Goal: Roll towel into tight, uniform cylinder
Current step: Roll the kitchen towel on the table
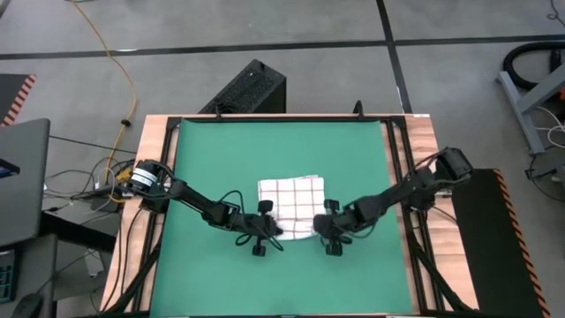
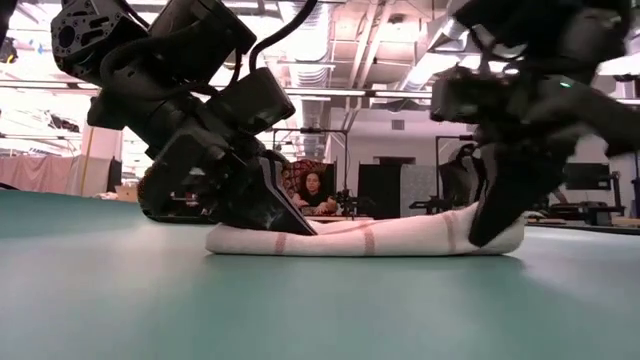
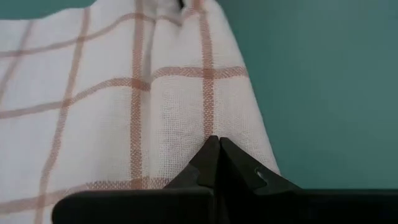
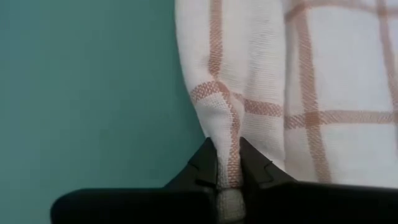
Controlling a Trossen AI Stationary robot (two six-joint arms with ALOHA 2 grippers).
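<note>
Pinching: two end effectors; left [image 3: 219, 142] together; right [image 4: 228, 149] clamped on one towel [image 1: 291, 205]

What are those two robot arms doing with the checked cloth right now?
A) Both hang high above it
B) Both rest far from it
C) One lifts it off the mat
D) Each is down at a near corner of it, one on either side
D: the left gripper and right gripper meet the towel, which lies on the green mat.
</note>
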